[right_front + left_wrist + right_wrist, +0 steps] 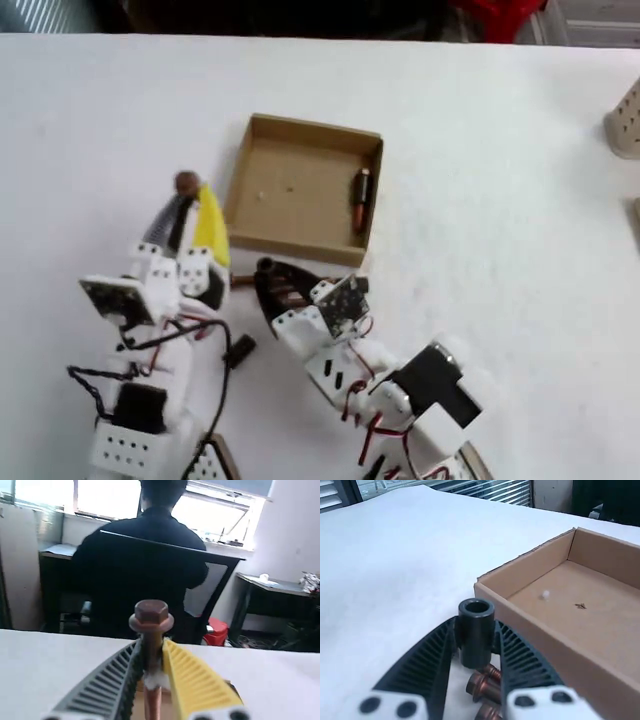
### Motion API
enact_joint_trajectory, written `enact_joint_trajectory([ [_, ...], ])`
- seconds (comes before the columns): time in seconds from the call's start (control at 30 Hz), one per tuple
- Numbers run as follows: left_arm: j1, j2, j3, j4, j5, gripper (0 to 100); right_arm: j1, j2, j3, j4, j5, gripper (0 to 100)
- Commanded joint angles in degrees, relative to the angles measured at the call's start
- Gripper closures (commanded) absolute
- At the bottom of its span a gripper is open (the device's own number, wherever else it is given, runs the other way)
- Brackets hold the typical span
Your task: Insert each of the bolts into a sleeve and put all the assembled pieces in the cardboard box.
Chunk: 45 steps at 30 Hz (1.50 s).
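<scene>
Bolt (151,617) stands clamped in the left gripper (151,649), left of the cardboard box (290,190). The right gripper (476,629) grips a sleeve (476,615) just before the box's near wall; one assembled piece (360,200) lies inside.

No lettering, number, label or sign can be read on anything here. The one thing close to print is a small dark mark (580,606) on the floor of the cardboard box (522,570), too small to tell whether it is writing.
</scene>
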Motion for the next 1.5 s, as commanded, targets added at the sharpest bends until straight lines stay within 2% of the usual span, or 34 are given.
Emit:
enact_joint_trajectory([
  [0.0,5.5,-0.7,-0.3,0.7,-1.7,98,-0.5,0.0,-1.1,-1.5,0.5,98.3],
  [0.13,7.8,0.9,-0.2,-2.6,-7.6,98,-0.5,0.0,-1.1,-1.2,0.5,98.3],
  [0.23,8.0,5.0,-0.1,-7.2,-8.2,98,-0.5,0.0,-1.1,-1.2,0.5,98.3],
  [0.5,7.5,27.0,-0.1,-27.0,-7.8,98,-0.5,0.0,-1.1,-1.1,0.5,98.3],
  [0.73,7.4,39.8,-0.8,-34.4,-2.5,98,-0.5,0.0,-1.1,-1.1,0.5,98.3],
  [0.9,6.5,40.2,-0.8,-32.4,-1.9,98,-0.2,0.1,-2.5,-0.8,0.5,98.3],
  [1.07,5.6,40.2,-1.8,-30.2,-1.9,98,-0.2,0.1,-5.0,3.8,0.5,98.3],
  [1.2,5.6,40.4,-6.9,-18.8,-1.1,98,-0.2,0.1,-5.9,4.9,0.5,98.3],
  [1.33,4.9,40.4,-13.4,-5.7,5.6,98,-0.2,0.1,-6.1,5.8,0.5,98.3],
  [1.47,4.8,40.5,-14.4,-4.6,5.9,98,-0.2,0.1,-6.1,5.8,0.5,98.3],
])
